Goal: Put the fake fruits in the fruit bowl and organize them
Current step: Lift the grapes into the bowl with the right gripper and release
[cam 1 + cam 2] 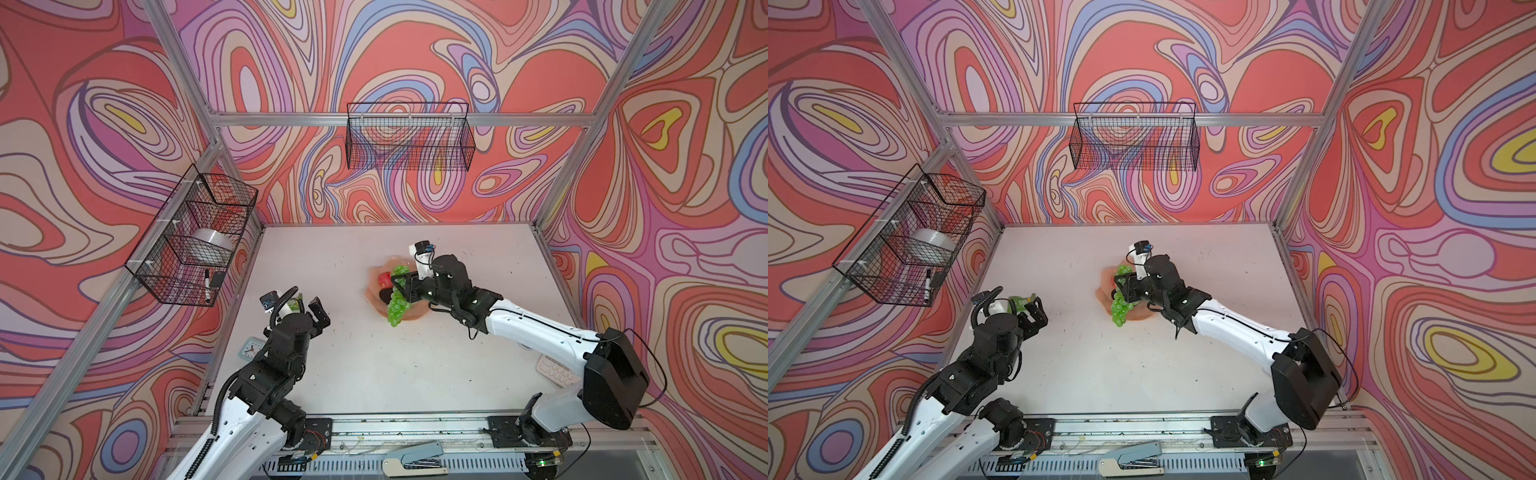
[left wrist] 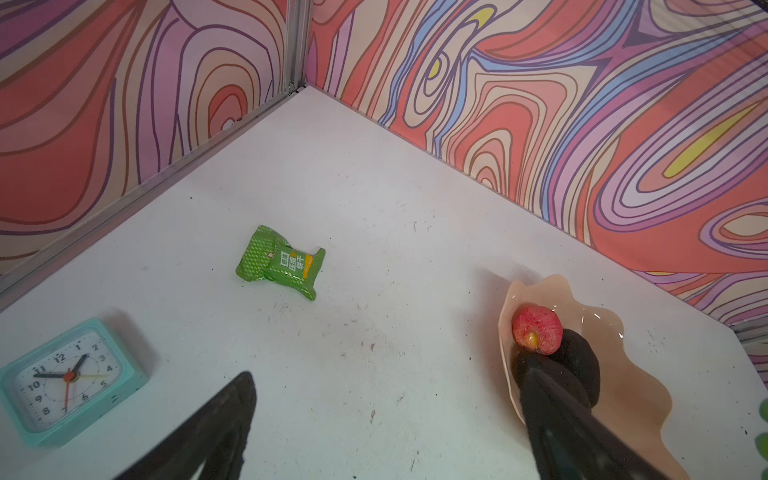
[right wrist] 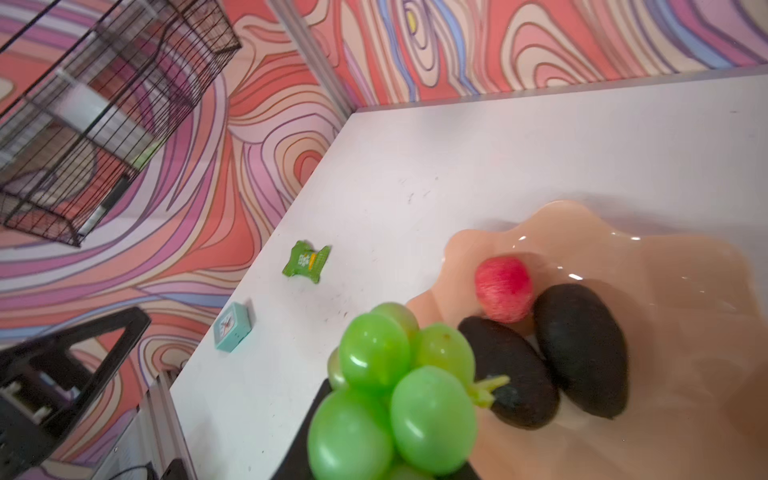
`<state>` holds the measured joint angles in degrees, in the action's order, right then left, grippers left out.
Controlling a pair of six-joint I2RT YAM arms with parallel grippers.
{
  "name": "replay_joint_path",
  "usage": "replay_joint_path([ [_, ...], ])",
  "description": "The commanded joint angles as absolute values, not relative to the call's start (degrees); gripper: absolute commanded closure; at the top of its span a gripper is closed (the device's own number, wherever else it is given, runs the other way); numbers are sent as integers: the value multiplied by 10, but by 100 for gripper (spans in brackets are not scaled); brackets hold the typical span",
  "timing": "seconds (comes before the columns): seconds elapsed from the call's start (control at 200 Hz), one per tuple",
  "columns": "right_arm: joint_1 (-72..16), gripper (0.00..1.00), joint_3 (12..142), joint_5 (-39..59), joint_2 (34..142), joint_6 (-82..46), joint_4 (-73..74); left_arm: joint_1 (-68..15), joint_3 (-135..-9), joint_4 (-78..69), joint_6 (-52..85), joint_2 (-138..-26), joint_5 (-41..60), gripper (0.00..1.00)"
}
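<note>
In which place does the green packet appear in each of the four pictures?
Top view: green packet by the left gripper, left of the fruit bowl.
Top view: green packet, same spot.
Left wrist: green packet, lying apart from clock and fruit bowl.
Right wrist: green packet, beyond the clock.
Shared landmark: the fruit bowl.

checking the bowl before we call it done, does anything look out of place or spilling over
The grapes look off: the bunch is held up above the fruit bowl with its near end hanging past the rim over the table, the right tool shut on it. The apple and both avocados sit inside.
</note>
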<state>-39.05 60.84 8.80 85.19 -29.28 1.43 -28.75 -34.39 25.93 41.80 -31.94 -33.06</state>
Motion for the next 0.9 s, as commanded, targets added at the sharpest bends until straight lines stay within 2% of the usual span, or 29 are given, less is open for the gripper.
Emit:
replay_joint_path([
  [0.0, -357, 72, 605, 134, 853, -333, 0, -282, -352, 261, 415, -314, -335, 0],
  [0.381, -317, 72, 597, 185, 910, -377, 72, -283, -355, 265, 412, -312, -336, 0],
  [0.891, -293, 69, 584, 155, 989, -379, 119, -283, -353, 261, 410, -321, -337, 0],
])
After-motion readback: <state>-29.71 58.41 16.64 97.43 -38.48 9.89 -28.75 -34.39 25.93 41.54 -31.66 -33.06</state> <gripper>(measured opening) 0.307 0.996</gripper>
